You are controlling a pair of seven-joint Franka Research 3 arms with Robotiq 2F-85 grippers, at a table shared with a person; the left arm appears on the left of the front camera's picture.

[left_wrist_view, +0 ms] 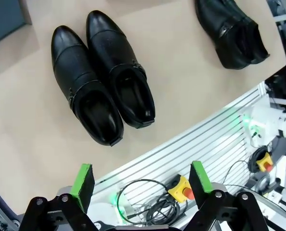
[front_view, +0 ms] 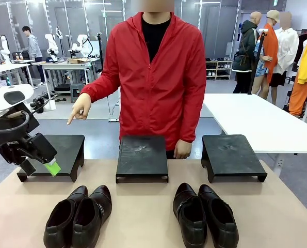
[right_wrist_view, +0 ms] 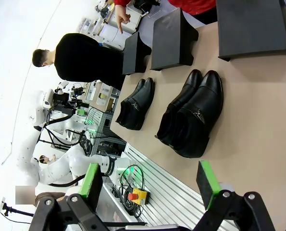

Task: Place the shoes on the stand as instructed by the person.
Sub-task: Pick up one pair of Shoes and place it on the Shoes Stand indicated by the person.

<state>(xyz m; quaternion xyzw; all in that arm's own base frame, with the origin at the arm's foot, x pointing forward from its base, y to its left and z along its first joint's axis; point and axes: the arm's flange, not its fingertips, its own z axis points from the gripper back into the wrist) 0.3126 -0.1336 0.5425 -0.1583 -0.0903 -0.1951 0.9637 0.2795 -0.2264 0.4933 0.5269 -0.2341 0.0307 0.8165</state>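
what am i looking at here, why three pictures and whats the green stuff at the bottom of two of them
One scene, three cameras. The front view looks across a tan table at a person in a red jacket, whose hand points down at the left of three low black stands. Two pairs of glossy black leather shoes lie nearer: the left pair and the right pair. The other pictures come from cameras on the robot's wrists. The green pads tip each tool: the left tool and the right tool are both open, holding nothing.
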